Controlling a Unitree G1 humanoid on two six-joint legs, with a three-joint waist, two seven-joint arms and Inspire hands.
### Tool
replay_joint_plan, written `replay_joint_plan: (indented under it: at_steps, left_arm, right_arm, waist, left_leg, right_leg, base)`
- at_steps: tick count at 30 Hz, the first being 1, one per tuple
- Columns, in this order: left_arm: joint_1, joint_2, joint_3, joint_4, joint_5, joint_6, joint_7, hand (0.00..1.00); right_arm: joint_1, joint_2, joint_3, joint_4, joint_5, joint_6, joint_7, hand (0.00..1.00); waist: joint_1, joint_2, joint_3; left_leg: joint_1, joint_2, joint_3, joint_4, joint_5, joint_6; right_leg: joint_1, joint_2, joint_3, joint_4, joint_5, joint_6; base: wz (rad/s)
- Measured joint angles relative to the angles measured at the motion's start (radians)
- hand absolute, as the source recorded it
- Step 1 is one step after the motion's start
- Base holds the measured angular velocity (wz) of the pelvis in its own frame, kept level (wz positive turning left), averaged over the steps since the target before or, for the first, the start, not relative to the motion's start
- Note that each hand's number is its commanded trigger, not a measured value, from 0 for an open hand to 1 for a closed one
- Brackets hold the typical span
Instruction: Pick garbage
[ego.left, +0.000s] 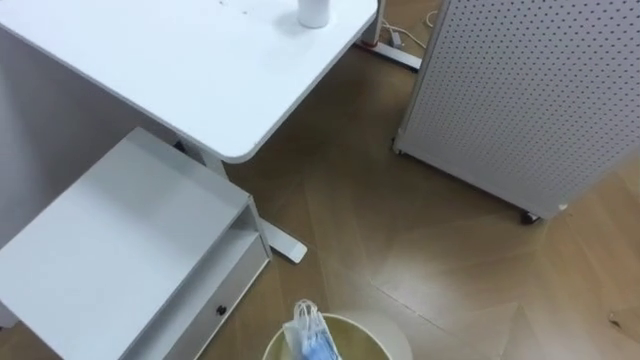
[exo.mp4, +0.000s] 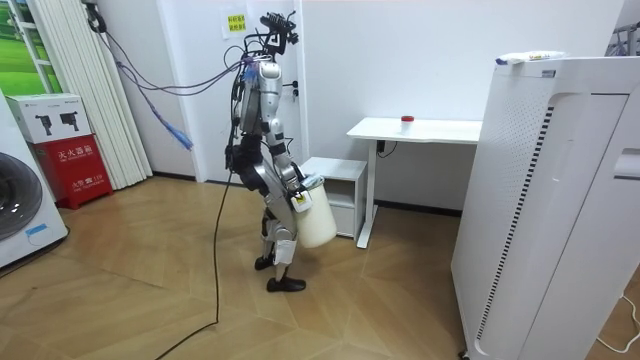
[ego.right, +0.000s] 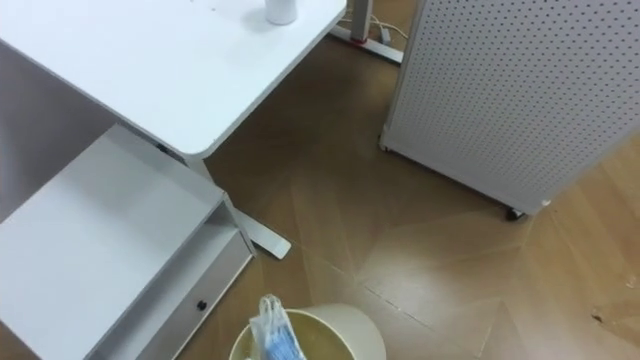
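Bin (ego.left: 365, 338): at 6 o'clock, close before me.
Bag (ego.left: 312, 335): sticking up out of it, so pickup looks still under way.
Right hand (exo.mp4: 303, 186): gripping the bin.
To do: probably carry it off.

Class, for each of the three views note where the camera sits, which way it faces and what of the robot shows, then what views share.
Left eye view: on the robot's head, facing down at the white desk, low cabinet and floor; the rim of the bin at the bottom edge.
Right eye view: same head, just beside, same downward scene.
Room view: standing off in the room, facing the whole robot side on by the desk.
Shared: desk, cabinet and bin, in all three.
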Motion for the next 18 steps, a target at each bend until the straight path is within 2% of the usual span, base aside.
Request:
replay_joint_plan:
  at_steps: [7,18]
  left_arm:
    - [0.019,0.005,-0.02,0.0,0.005,-0.001,-0.057,0.0]
    - [0.01,0.007,0.013,0.0,0.026,-0.001,-0.056,0.0]
  right_arm:
    - [0.0,0.002,-0.01,-0.003,-0.023,-0.002,0.01,1.0]
    - [0.003,0.001,-0.028,0.0,-0.026,-0.011,0.019,1.0]
  waist:
    - [-0.001,-0.007,0.0007]
    - [0.003,-0.004,0.0016]
  left_leg:
    - [-0.009,0.0,0.001,-0.003,0.0,0.0]
    - [-0.007,-0.001,0.0,-0.017,0.0,0.0]
  right_leg:
    - [-0.008,0.0,-0.001,-0.001,0.001,0.001]
    - [-0.007,0.001,-0.004,-0.013,0.001,0.003]
  base:
    - [0.0]
    - [0.0]
